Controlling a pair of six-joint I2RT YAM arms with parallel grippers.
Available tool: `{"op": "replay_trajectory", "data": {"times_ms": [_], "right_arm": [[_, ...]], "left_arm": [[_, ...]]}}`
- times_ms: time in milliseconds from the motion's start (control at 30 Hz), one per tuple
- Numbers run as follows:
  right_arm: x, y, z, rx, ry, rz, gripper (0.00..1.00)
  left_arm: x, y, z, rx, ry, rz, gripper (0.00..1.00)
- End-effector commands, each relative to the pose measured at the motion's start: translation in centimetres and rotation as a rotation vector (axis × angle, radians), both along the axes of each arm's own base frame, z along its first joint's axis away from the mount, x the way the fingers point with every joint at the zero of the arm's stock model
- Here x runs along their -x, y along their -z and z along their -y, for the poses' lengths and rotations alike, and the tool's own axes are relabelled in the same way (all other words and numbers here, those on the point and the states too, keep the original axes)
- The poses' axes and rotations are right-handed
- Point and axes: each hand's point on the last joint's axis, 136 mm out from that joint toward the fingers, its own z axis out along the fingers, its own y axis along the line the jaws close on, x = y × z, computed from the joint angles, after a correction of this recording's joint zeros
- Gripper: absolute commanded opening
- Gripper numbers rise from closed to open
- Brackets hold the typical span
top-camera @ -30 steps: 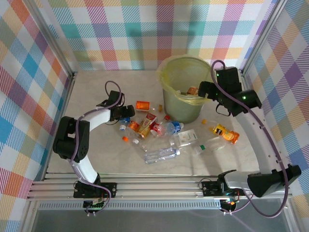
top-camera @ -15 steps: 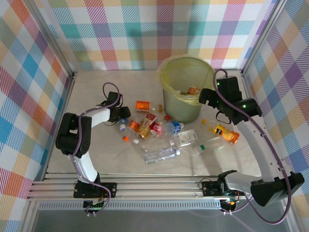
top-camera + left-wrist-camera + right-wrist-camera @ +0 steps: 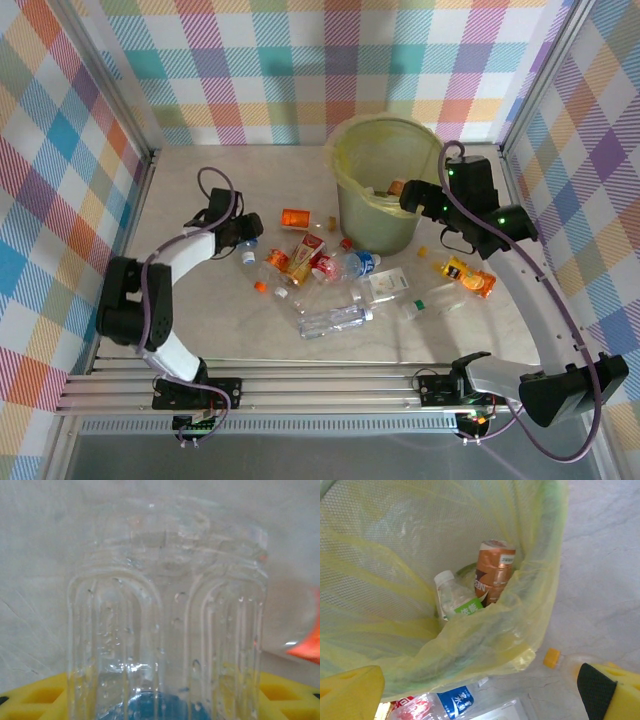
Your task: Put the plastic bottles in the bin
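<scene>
Left arm folded at elbow, forearm reaching forward; left claw (image 3: 243, 232) clamped on clear bottle (image 3: 165, 630). Right arm stretched forward; right claw (image 3: 408, 197) spread wide.

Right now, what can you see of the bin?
The bin is a round grey-green bucket, upright at the far right of the table, lined with a translucent yellow bag folded over its rim. Inside lie a copper-coloured bottle and a clear green-labelled bottle. The open right tool hovers over its right rim.

pale marbled tabletop (image 3: 250, 330), pastel plaid walls (image 3: 250, 70) around it, metal rail (image 3: 330, 385) along near edge
</scene>
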Motion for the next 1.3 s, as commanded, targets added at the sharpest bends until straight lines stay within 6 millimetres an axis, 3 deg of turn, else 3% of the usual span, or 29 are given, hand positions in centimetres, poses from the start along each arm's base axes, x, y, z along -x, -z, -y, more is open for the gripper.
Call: {"op": "replay_trajectory", "data": {"times_ms": [0, 233, 400, 633, 900, 1100, 1267], "right_arm": [[-0.1, -1.5, -1.4, -0.091, -0.056, 0.065, 1.0], [-0.2, -2.6, -4.8, -0.236, -0.203, 0.132, 1.0], [-0.1, -3.6, -7.8, -0.362, -0.347, 0.169, 1.0], [0.5, -5.1, -12.4, -0.499, -0.562, 0.192, 1.0], [1.9, -7.0, -18.1, -0.479, -0.764, 0.24, 1.0], [1.3, -7.2, -18.7, -0.461, -0.765, 0.228, 1.0], [2.0, -8.1, -18.9, -0.464, -0.788, 0.245, 1.0]], "left_arm": [[0.6, -3.6, -0.5, -0.002, 0.016, 0.088, 0.5], [2.3, -10.1, 3.0, 0.067, 0.174, 0.275, 0.5], [4.3, -14.9, 7.3, 0.122, 0.347, 0.432, 0.5], [7.8, -19.7, 13.2, 0.252, 0.612, 0.598, 0.5], [10.6, -21.6, 16.9, 0.304, 0.794, 0.654, 0.49], [10.9, -21.5, 17.5, 0.295, 0.813, 0.652, 0.48], [11.4, -22.0, 18.3, 0.301, 0.856, 0.669, 0.48]]}}
